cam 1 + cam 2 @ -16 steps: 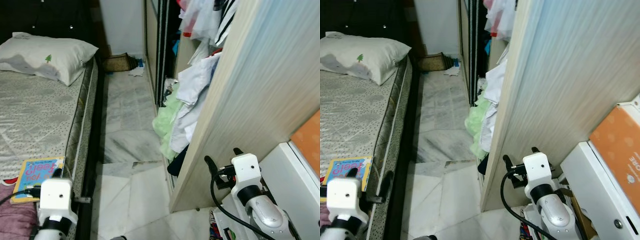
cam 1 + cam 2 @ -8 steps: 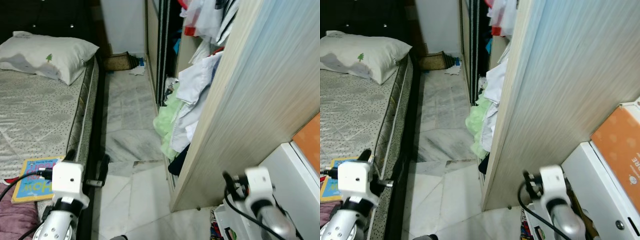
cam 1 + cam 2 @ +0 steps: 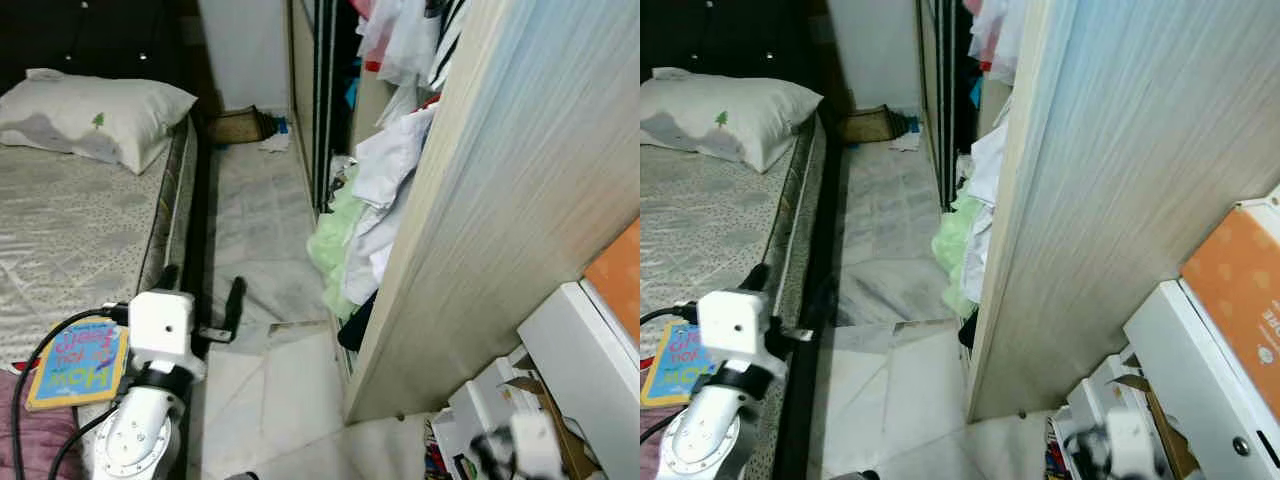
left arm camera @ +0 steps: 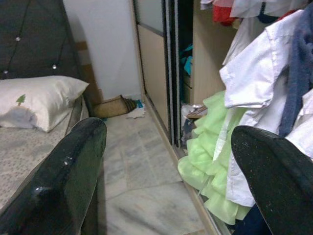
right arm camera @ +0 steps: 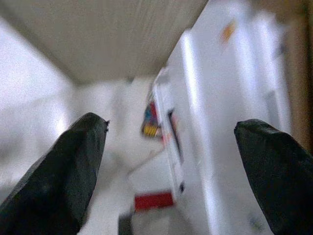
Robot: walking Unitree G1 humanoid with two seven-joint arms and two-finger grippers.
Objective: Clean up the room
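To my left lay the patterned mattress bed [image 3: 70, 230] with a white pillow [image 3: 95, 115]; pale marble floor [image 3: 255, 240] ran ahead of me.

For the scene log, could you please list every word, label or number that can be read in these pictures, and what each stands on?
"HOW": large letters on the colourful book lying on the bed; its other words are too tilted to read.
Orange box: print at its edge, too small and cut off to read.
Pillow: a green tree picture, no words.
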